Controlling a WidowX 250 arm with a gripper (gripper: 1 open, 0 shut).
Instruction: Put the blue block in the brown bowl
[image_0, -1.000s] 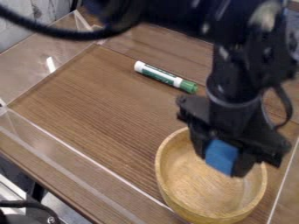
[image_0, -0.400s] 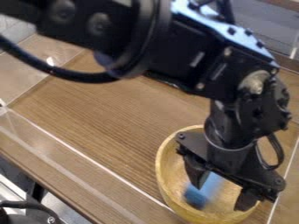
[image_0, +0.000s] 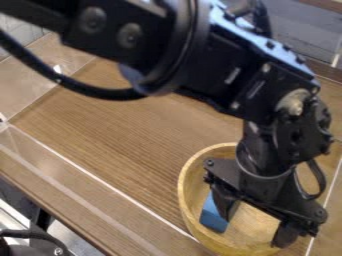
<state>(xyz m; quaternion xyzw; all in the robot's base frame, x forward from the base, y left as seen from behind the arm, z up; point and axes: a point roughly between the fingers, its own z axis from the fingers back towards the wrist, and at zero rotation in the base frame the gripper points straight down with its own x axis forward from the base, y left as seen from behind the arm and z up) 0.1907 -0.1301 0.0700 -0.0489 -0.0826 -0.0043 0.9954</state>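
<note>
The brown bowl (image_0: 187, 192) sits on the table at the lower right, a wide light wooden dish with a thick rim. My black gripper (image_0: 251, 218) points down into it with its jaws spread wide. The blue block (image_0: 213, 212) stands on the bowl's floor against the left finger (image_0: 227, 198). The right finger (image_0: 289, 232) is well away from the block. The bulky arm hides much of the bowl's far side.
The wooden table (image_0: 94, 130) stretches to the left of the bowl. A clear raised rail (image_0: 38, 152) runs along its near left edge. The arm's dark body fills the upper part of the view.
The gripper sank into the bowl with the blue block. Its fingers then spread apart, leaving the block standing in the bowl beside the left finger.
</note>
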